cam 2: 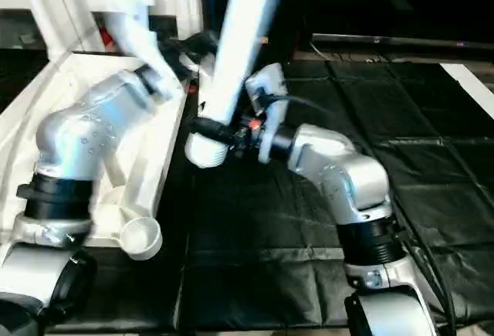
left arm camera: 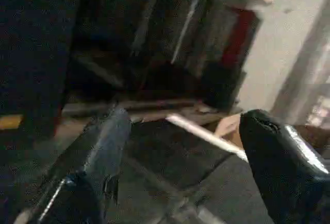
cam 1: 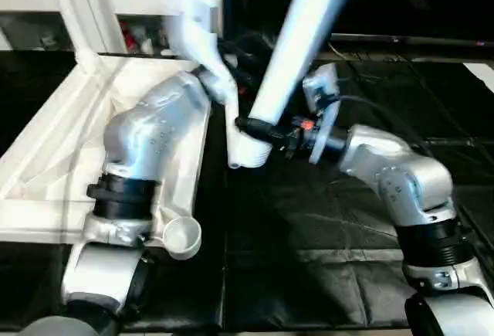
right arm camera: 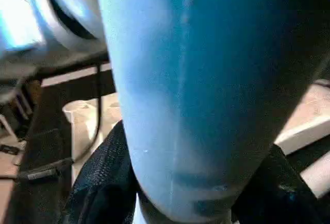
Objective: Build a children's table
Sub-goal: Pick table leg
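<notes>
The white tabletop lies upside down on the left, ribbed side up, with a round corner socket at its near right corner. My right gripper is shut on a long white leg just above its threaded end. The leg slants up and away over the black floor, right of the tabletop. In the right wrist view the leg sits between the black fingers. My left gripper is open and holds nothing. My left forearm crosses over the tabletop. Another white leg rises at the tabletop's far left corner.
A white cabinet with glass doors stands behind the tabletop. Black mats cover the floor to the right and front. Dark cables lie near the far edge of the mats, by the gripped leg.
</notes>
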